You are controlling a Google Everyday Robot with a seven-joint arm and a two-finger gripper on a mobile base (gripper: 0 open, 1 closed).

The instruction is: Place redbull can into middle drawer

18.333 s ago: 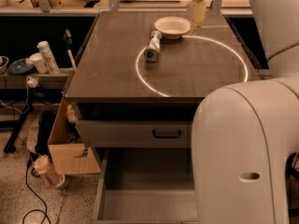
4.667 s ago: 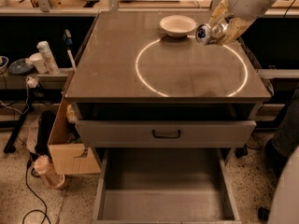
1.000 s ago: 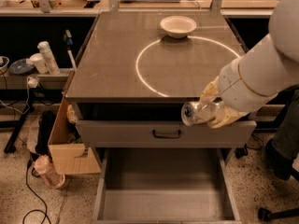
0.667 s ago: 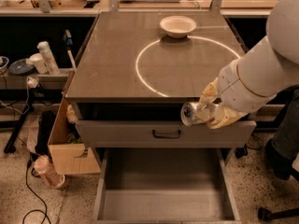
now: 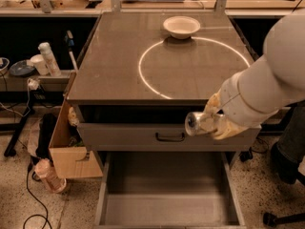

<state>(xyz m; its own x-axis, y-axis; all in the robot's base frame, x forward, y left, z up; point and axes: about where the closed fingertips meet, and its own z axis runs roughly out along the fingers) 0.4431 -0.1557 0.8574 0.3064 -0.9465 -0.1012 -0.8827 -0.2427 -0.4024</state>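
My gripper (image 5: 212,122) is shut on the redbull can (image 5: 196,123), a slim silvery can held sideways with its round end facing left. It hangs just past the front edge of the cabinet top, in front of the grey drawer front with the black handle (image 5: 169,137). The middle drawer (image 5: 167,199) is pulled open below it, its bare grey floor showing. The can is above the drawer's back right part and well clear of its floor.
A white bowl (image 5: 181,26) sits at the back of the cabinet top (image 5: 119,75) beside a white ring mark. A cardboard box (image 5: 69,149) and a bottle (image 5: 46,174) stand on the floor at the left. A side shelf with bottles (image 5: 47,58) is at far left.
The gripper with the can has dropped slightly and moved a little toward the front, staying over the open drawer. Long before, it lifted the can from beside the bowl.
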